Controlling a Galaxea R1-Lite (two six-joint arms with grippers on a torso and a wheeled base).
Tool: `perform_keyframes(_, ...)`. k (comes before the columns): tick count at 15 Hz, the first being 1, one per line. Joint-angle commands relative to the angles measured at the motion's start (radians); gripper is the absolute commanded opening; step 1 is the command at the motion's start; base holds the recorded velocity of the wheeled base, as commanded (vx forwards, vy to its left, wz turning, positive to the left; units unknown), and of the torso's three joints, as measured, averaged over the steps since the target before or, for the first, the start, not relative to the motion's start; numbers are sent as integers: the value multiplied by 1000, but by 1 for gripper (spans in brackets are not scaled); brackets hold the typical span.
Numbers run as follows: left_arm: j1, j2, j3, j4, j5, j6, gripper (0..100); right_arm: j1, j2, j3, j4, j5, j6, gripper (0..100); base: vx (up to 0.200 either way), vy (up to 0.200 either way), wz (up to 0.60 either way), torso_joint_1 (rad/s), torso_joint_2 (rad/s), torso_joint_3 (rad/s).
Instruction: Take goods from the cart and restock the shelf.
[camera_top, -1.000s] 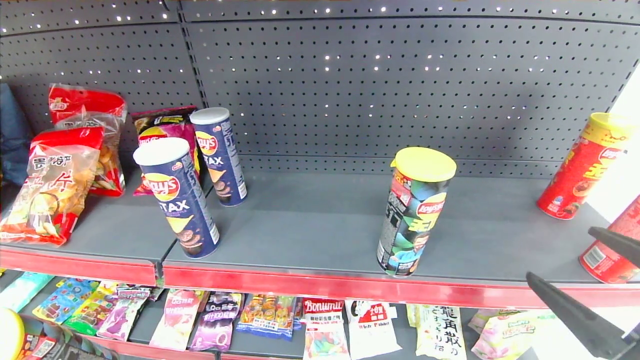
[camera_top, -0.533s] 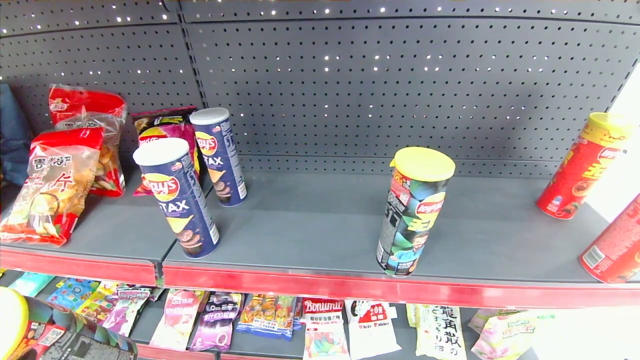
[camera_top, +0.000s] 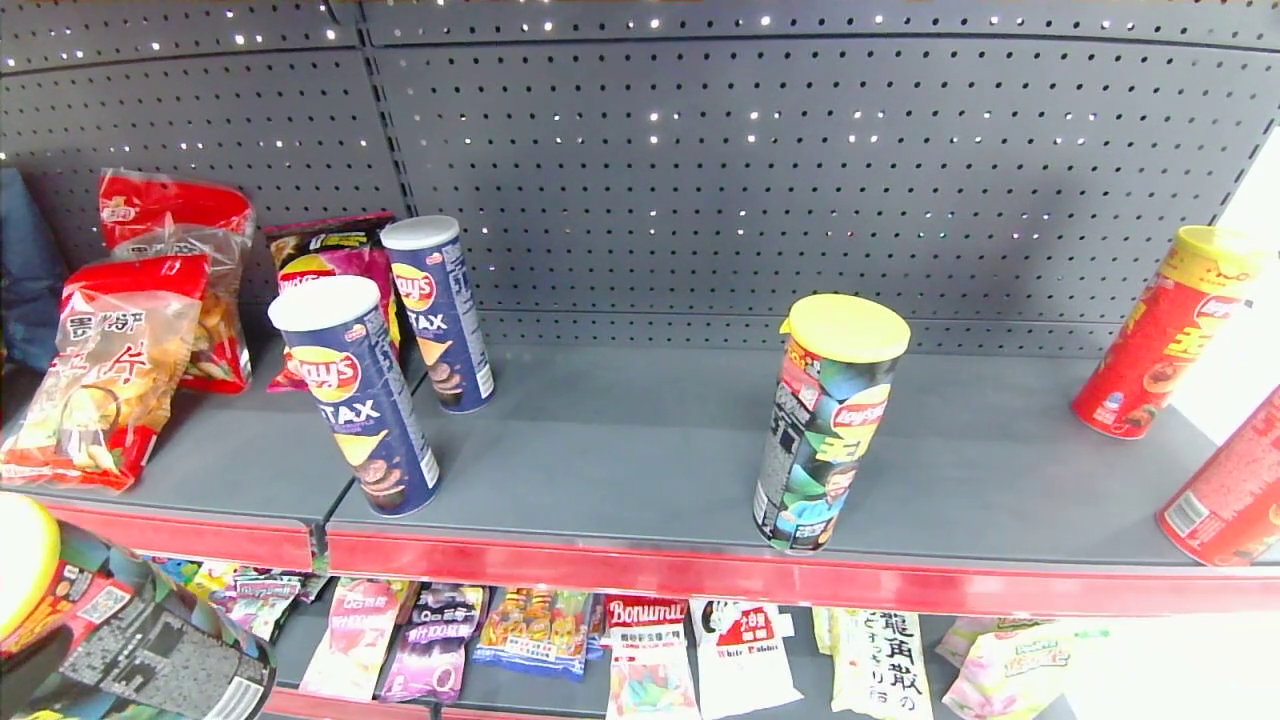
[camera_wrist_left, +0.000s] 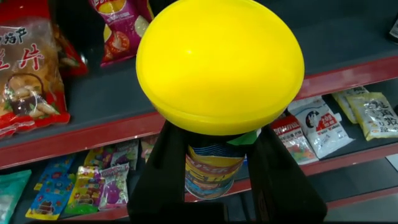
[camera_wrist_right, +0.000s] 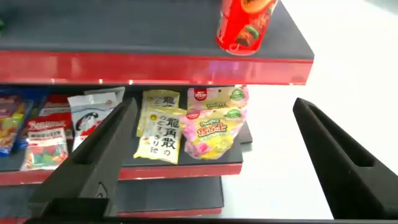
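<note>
My left gripper (camera_wrist_left: 215, 149) is shut on a chip can with a yellow lid (camera_wrist_left: 221, 65), one black finger on each side of its body. In the head view this held can (camera_top: 95, 640) shows at the lower left corner, tilted, below the grey shelf's red front edge (camera_top: 700, 575). A matching yellow-lidded can (camera_top: 830, 425) stands upright on the shelf right of centre. My right gripper (camera_wrist_right: 217, 155) hangs open with nothing in it, in front of the lower shelves, beneath a red can (camera_wrist_right: 245, 25).
Two blue cans (camera_top: 355, 395) (camera_top: 440, 315) and snack bags (camera_top: 100, 370) stand on the shelf's left. Two red cans (camera_top: 1165, 330) (camera_top: 1225, 490) stand at its right end. Bare shelf lies between the blue cans and the yellow-lidded can. Packets (camera_top: 640, 650) fill the lower shelf.
The held can has risen further into the head view's lower left corner. My right gripper's fingers, seen at the lower right a second ago, have dropped out of the head view.
</note>
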Motion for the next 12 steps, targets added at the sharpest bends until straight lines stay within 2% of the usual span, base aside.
perform_keyframes(1, -2, 35, -9, 1, -23, -1, 0, 8, -90, 32, 0, -10, -9, 100, 0, 0, 0, 0, 0, 0)
perform_keyframes(2, -2, 41, -9, 1, -46, 0, 0, -2, -60, 26, 0, -24, -9, 100, 0, 0, 0, 0, 0, 0)
perform_keyframes(4, -2, 44, -9, 0, -49, 0, 0, -27, -3, 14, -2, -117, -8, 100, 0, 0, 0, 0, 0, 0)
perform_keyframes(5, -2, 44, -9, 0, -49, -1, 0, -87, 19, 11, -5, -139, -8, 100, 0, 0, 0, 0, 0, 0)
perform_keyframes(8, -2, 44, -9, 0, -49, -1, 0, -344, 144, -26, -10, -131, -8, 100, 0, 0, 0, 0, 0, 0)
perform_keyframes(9, -2, 44, -9, 1, -49, -1, 0, -377, 138, -19, -8, -123, -9, 100, 0, 0, 0, 0, 0, 0)
perform_keyframes(10, 0, 41, -8, 0, -49, -1, 0, -378, 68, 21, -4, -83, -13, 100, 0, 0, 0, 0, 0, 0)
perform_keyframes(11, 0, 37, -8, 0, -49, -1, 0, -300, -37, 40, -10, 119, -19, 100, 0, 0, 0, 0, 0, 0)
perform_keyframes(12, 0, 37, -9, 0, -49, -1, 0, -271, -53, 47, -19, 285, -9, 100, 0, 0, 0, 0, 0, 0)
